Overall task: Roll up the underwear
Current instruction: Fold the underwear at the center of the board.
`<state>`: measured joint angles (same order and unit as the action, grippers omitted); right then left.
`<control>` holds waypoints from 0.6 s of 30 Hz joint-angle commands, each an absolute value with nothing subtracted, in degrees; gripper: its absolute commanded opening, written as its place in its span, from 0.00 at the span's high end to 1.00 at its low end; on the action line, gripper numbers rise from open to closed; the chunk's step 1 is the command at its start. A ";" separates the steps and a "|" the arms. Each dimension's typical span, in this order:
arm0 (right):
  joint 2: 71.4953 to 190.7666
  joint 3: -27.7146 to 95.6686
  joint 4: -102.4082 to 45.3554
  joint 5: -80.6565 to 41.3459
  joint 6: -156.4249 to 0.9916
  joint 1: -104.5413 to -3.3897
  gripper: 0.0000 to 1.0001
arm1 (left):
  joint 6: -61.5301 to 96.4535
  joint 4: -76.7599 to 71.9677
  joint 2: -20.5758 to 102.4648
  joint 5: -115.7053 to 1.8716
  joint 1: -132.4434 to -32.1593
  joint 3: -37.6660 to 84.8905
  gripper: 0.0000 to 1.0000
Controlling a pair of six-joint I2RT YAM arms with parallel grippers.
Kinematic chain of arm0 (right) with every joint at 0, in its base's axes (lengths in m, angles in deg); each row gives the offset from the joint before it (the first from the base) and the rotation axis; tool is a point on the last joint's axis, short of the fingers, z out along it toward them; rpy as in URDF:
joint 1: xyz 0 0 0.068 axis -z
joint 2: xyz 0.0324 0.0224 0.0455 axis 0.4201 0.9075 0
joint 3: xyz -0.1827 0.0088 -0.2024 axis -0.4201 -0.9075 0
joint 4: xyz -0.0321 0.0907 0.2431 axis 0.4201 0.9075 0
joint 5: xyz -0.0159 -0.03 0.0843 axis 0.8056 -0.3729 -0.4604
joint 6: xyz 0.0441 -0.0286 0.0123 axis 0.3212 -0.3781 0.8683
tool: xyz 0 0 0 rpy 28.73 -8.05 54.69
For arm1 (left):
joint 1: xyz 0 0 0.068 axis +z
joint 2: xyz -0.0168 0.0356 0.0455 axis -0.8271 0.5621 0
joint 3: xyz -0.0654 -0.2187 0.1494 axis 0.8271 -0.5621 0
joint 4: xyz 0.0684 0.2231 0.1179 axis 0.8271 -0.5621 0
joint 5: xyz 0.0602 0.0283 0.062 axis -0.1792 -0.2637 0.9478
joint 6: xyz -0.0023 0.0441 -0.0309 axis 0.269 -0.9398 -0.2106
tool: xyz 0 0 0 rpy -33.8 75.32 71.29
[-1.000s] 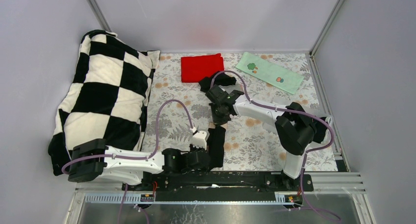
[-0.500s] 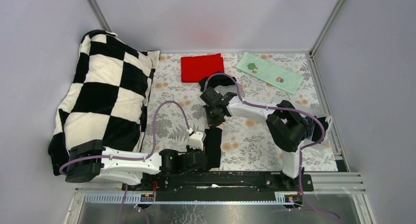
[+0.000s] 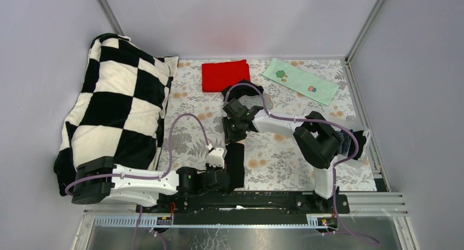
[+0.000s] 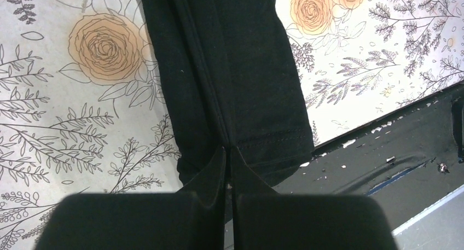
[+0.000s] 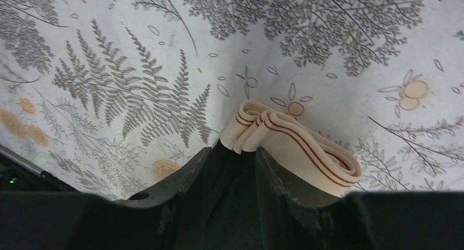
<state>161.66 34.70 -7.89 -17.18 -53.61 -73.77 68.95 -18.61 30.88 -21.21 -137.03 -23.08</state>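
Note:
A black underwear (image 3: 236, 160) lies stretched as a narrow folded strip on the floral sheet, running from near edge to middle. My left gripper (image 3: 230, 178) is shut on its near hem; the left wrist view shows the fingertips (image 4: 216, 165) pinched together on the black cloth (image 4: 235, 80). My right gripper (image 3: 234, 134) is opening at the far end, with black cloth between the jaws and the cream, red-striped waistband (image 5: 298, 149) bunched just past them. More underwear, black (image 3: 234, 90) and grey pinstriped (image 3: 249, 101), lies behind the right gripper.
A black-and-white checkered pillow (image 3: 117, 108) fills the left side. A red cloth (image 3: 224, 75) and a pale green printed cloth (image 3: 301, 80) lie at the back. The black base rail (image 3: 262, 198) runs along the near edge, close to the hem (image 4: 383, 151).
My right gripper has moved left with the waistband end. The black strip and my left gripper have shifted slightly left with it.

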 commanded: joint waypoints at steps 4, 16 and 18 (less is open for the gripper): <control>160.17 33.96 -13.64 -21.55 -52.55 -73.72 0.56 | 72.49 -22.50 28.28 -20.72 -137.15 -24.91 1.00; 157.74 33.40 -13.01 -20.03 -53.02 -73.75 0.55 | 76.57 -32.60 22.80 -18.07 -137.17 -22.85 0.69; 157.27 33.26 -13.12 -20.14 -52.87 -73.78 0.55 | 76.80 -34.00 22.13 -17.57 -137.17 -22.21 0.63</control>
<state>160.61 33.56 -12.11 -20.11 -53.00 -73.77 74.98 -28.40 23.65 -20.69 -137.06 -23.94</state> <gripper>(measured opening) 0.449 0.333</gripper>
